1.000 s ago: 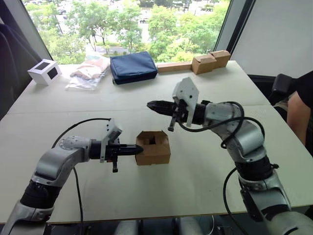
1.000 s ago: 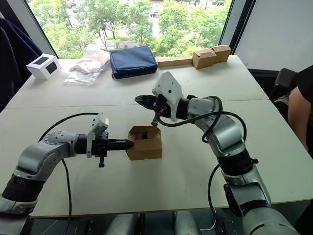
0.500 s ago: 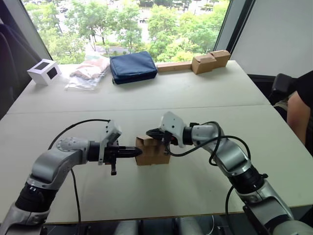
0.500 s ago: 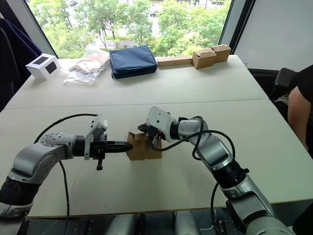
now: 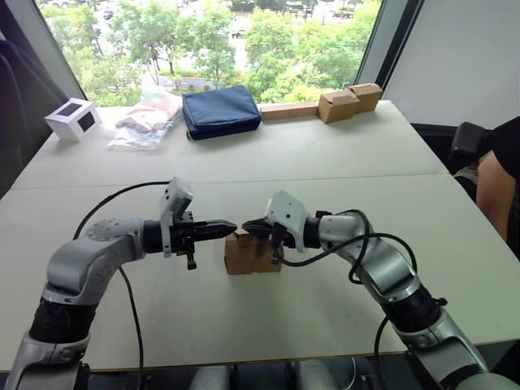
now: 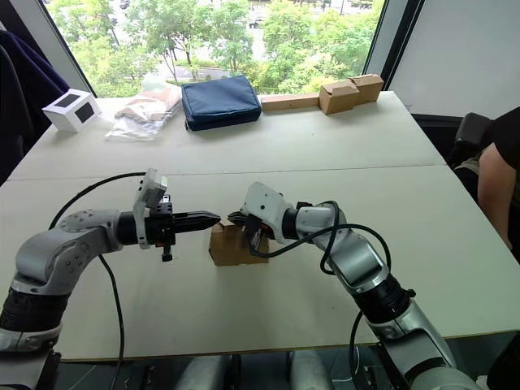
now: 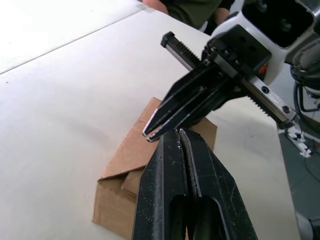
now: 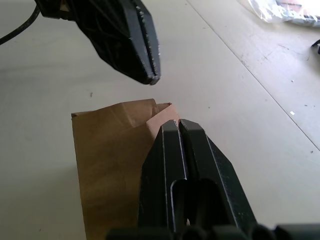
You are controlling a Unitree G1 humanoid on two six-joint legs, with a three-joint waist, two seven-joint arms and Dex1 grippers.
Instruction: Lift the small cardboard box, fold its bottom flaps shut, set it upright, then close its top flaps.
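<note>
A: Where does the job stand?
B: Late, I judge; the small plain brown cardboard box sits upright mid white table; its top flaps lie nearly folded.
A: Jaws?
B: Left gripper and right gripper pinched closed, empty, above it.

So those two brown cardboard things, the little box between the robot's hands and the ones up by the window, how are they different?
The small cardboard box sits alone mid-table, under the tips of the left gripper and right gripper; the tan boxes lie at the far edge by the window, with a blue case near them. The small cardboard box is a single carton; the tan boxes are a pair joined to a long flat strip. Both are plain brown cardboard resting on the table.
</note>
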